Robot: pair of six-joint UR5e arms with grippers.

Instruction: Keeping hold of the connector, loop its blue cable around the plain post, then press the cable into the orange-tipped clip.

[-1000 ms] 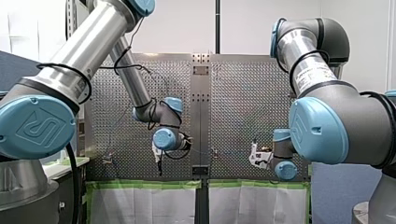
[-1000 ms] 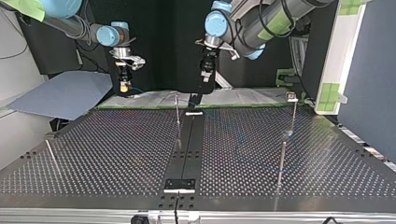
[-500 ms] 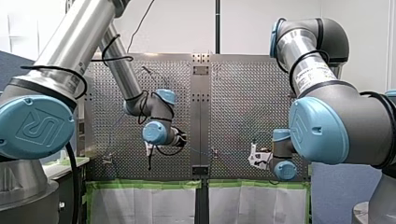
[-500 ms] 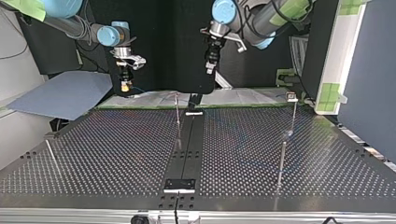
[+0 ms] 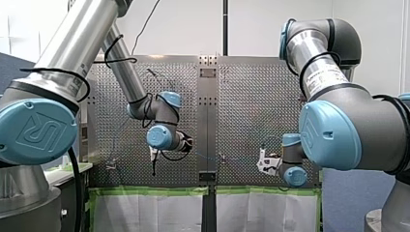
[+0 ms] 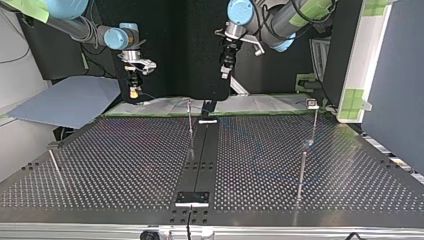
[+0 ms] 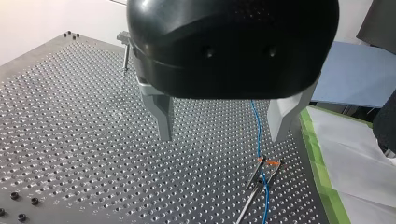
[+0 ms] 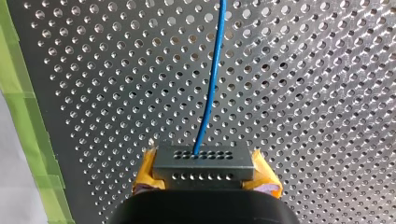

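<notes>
Pinches with my right gripper (image 8: 204,173) a grey connector (image 8: 204,162), yellow pads (image 8: 264,179) pressed tight on both its ends. Hangs above the perforated table (image 8: 303,93), close to its green-taped edge (image 8: 28,121). Lets out a blue cable (image 8: 212,74) from one hole in the connector's face, straight ahead over the plate. Sits, in the top view, off the table's far edge towards its left corner, clear of the surface.

Spreads my left gripper (image 7: 223,119) wide: metal fingers (image 7: 164,116) well apart, nothing between them. Hovers above the table near the same taped edge, in the top view about midway along the far edge and higher than my right gripper. Looks down on the orange-tipped clip (image 7: 272,163), just beyond and below one finger, near the taped edge. Shows the blue cable running across the plate, between the fingers' line and on past the clip's orange tips, touching or very close. Cannot tell whether the cable is seated in the clip. Finds a post with a blocky head (image 7: 125,49) well apart, at the table's far corner in the left wrist view.
</notes>
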